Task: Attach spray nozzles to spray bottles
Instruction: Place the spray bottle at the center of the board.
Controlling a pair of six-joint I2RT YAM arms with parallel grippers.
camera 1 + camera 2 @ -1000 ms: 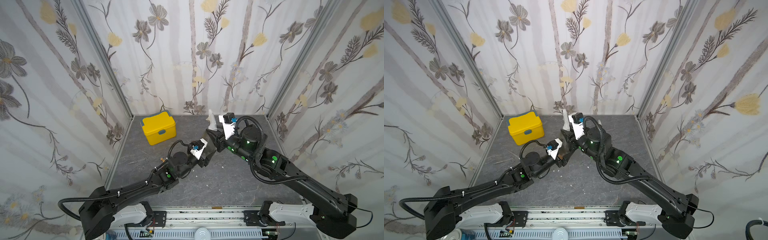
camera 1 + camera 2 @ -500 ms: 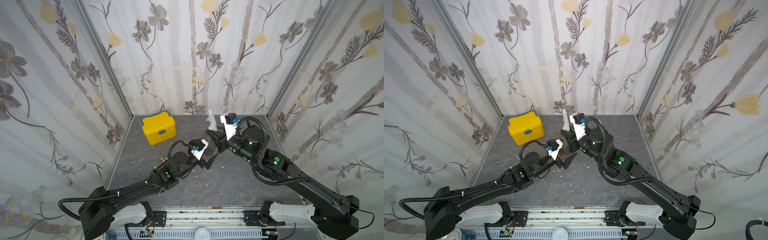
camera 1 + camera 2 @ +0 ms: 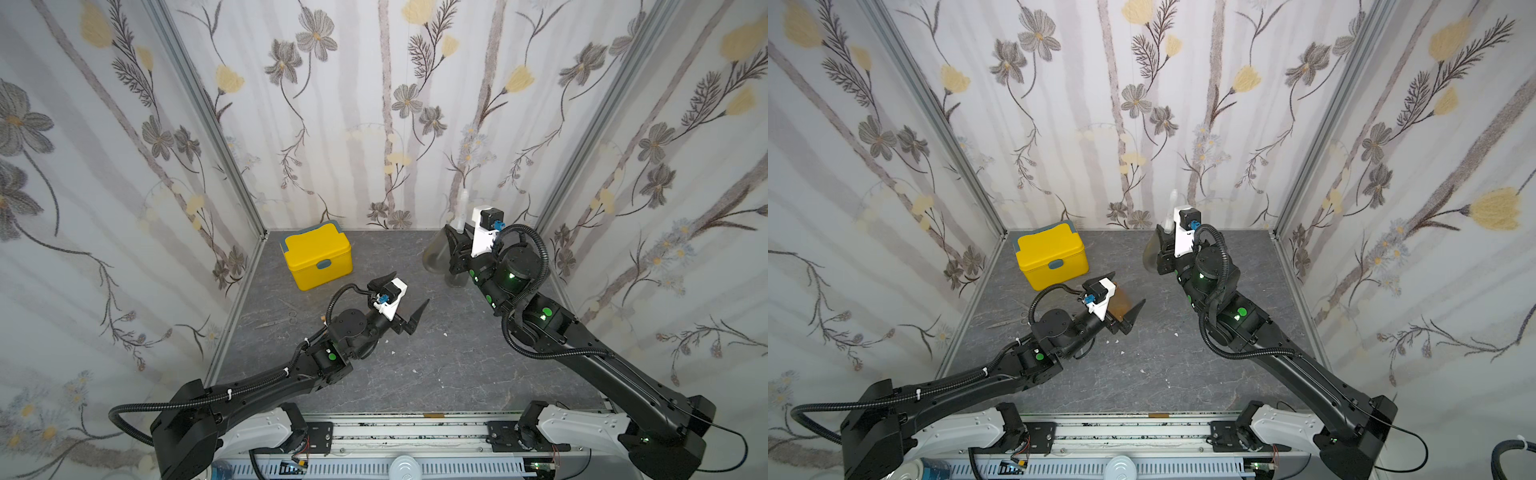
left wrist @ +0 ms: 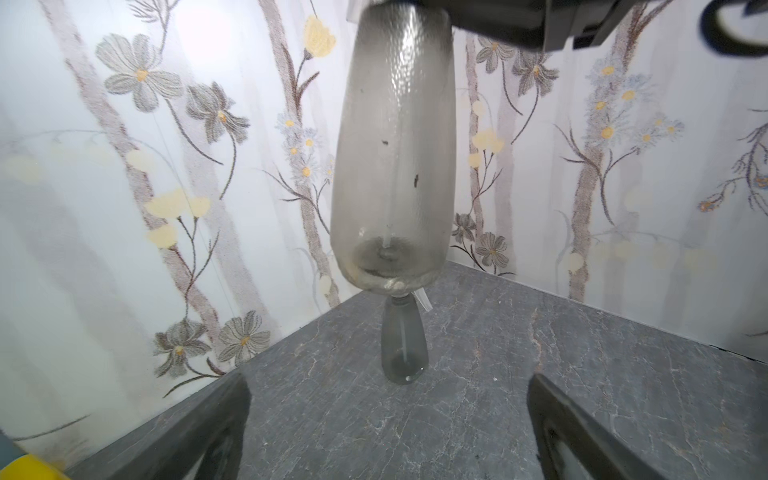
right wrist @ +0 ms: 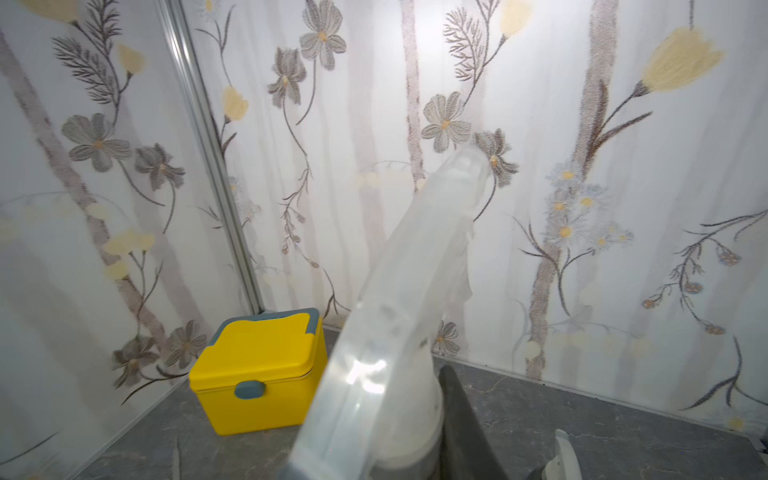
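Left tool (image 3: 406, 289) opened, leaving grey bottle (image 3: 434, 257).

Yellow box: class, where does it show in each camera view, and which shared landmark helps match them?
Top views: yellow box in the far left corner of the table, in both.
Left wrist: only a yellow sliver at the picture's edge.
Right wrist: whole, at the foot of the corner post.
Landmark: that corner post behind the box, in all but the left wrist.

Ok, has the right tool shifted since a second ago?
Yes. The right tool, holding the grey bottle, has drawn away from the yellow box, toward the back right corner.
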